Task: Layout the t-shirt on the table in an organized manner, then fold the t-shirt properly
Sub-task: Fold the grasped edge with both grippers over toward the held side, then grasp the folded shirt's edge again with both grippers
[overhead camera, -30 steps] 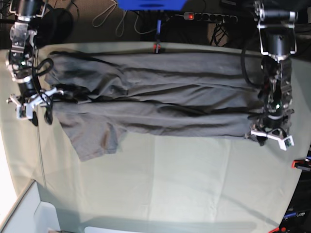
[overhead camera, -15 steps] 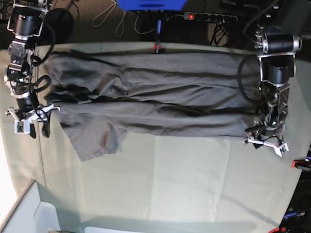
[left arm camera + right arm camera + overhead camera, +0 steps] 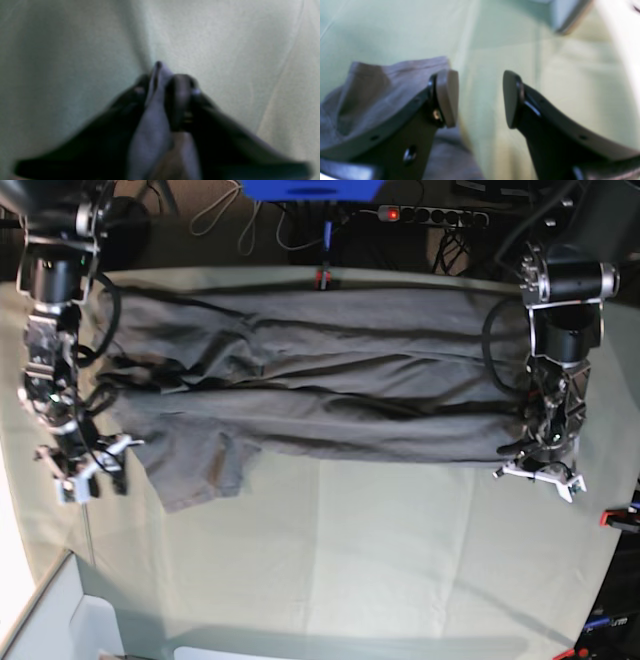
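Observation:
The grey t-shirt (image 3: 320, 380) lies spread lengthwise across the far half of the table (image 3: 400, 560), creased, with one sleeve (image 3: 195, 465) pointing toward the front. At the shirt's right end, my left gripper (image 3: 535, 470) is down on its near corner. The left wrist view shows the left gripper (image 3: 160, 82) shut on a pinched ridge of t-shirt (image 3: 152, 125) just above the table (image 3: 225, 37). My right gripper (image 3: 90, 470) hangs at the left, beside the sleeve. In its wrist view the right gripper (image 3: 480, 100) is open and empty, with the t-shirt (image 3: 382, 82) just outside one of its fingers (image 3: 447, 97).
A red clamp (image 3: 322, 278) grips the table's far edge, and more clamps (image 3: 620, 518) sit at the right edge. A white box (image 3: 60, 620) stands at the front left corner. Cables and a power strip (image 3: 430, 215) lie behind the table.
My left gripper has closed on the shirt's right near corner. The right gripper has moved toward the front along the left edge, staying open.

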Available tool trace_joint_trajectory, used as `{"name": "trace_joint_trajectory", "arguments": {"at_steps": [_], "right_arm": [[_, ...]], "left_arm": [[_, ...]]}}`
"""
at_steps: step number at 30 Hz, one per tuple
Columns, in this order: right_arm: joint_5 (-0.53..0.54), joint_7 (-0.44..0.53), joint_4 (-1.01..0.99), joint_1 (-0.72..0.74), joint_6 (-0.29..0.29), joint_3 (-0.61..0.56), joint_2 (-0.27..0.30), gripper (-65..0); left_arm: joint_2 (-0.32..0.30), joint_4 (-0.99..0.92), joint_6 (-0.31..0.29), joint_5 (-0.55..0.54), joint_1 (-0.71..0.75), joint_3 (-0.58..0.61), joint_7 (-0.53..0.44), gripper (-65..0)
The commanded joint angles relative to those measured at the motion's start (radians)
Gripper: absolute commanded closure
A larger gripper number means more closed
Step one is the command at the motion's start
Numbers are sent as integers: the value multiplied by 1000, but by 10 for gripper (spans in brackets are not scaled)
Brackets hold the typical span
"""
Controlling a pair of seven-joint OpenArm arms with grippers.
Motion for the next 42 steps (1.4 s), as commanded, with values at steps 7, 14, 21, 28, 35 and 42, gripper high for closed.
{"name": "trace_joint_trajectory", "arguments": {"at_steps": [7,14,21,28,35,42], "right_arm": [[12,16,-296,192,-2,-114,30,-295],[12,17,-425,257,-2,-242,28,-295],[12,17,-496,275,-2,-245,24,-291],[12,13,-454,276,-2,-245,24,-16],[14,-61,-306,276,-2,-242,24,0],[18,-64,-220,322,-2,-239,25,0]], "left_arm": [[-17,15,2,1,-18,-1,-12,0],[-16,7,2,1,-16,-1,-12,0],[-14,6,2,1,-16,-1,-12,0],[-13,33,2,1,-16,-1,-3,0],[-16,144,2,1,-1,-1,0,0],[-17,221,2,1,-2,-2,0,0]]}}
